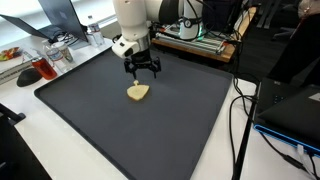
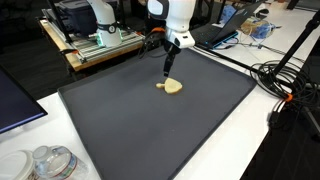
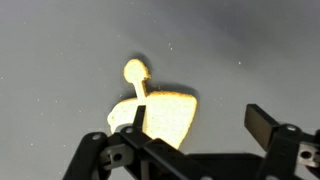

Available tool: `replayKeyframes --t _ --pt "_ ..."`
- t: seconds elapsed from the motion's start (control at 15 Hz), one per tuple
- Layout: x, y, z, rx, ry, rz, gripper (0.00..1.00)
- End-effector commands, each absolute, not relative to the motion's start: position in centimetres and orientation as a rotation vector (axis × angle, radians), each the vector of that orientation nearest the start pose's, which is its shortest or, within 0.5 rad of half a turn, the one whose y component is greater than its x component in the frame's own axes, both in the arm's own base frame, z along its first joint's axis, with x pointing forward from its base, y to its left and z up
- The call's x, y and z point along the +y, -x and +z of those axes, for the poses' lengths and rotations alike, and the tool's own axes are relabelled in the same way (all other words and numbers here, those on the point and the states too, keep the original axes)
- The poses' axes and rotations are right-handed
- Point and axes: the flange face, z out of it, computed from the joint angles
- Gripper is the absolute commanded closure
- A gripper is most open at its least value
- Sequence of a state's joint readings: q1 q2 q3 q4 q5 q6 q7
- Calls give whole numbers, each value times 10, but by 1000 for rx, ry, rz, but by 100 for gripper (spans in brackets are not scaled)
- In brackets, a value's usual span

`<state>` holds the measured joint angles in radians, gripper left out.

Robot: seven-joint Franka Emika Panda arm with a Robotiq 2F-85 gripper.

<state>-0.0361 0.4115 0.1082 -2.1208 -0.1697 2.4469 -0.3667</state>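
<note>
In an exterior view we see the jaws wide open and empty, just above the yellow piece (image 1: 138, 92) on the dark mat (image 1: 190, 130). In an exterior view the piece (image 2: 172, 86) sits directly beneath them. In the wrist view its stem (image 3: 137, 80) runs crosswise to their closing line.

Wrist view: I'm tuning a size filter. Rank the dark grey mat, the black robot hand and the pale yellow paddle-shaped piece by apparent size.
1. Dark grey mat, filling the frame.
2. Black hand, inflated by closeness to the camera.
3. Pale yellow paddle-shaped piece.
</note>
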Motion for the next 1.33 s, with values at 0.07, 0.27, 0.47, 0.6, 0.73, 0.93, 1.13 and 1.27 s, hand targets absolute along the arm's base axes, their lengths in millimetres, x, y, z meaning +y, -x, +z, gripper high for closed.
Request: replayKeyframes --t 0.07,0.27,0.47,0.6,0.73,0.93,1.13,1.27 --pt "42 -569 229 -695 3120 129 0" --pt "41 -570 233 -766 3100 84 0" --pt "41 -572 228 -759 3110 98 0" --pt "41 -572 228 -760 3110 97 0" --pt "41 -572 228 -760 3110 97 0" --pt "41 -572 228 -760 3110 97 0" --pt "41 -572 228 -760 3110 97 0" --pt "41 -572 228 -760 3110 97 0"
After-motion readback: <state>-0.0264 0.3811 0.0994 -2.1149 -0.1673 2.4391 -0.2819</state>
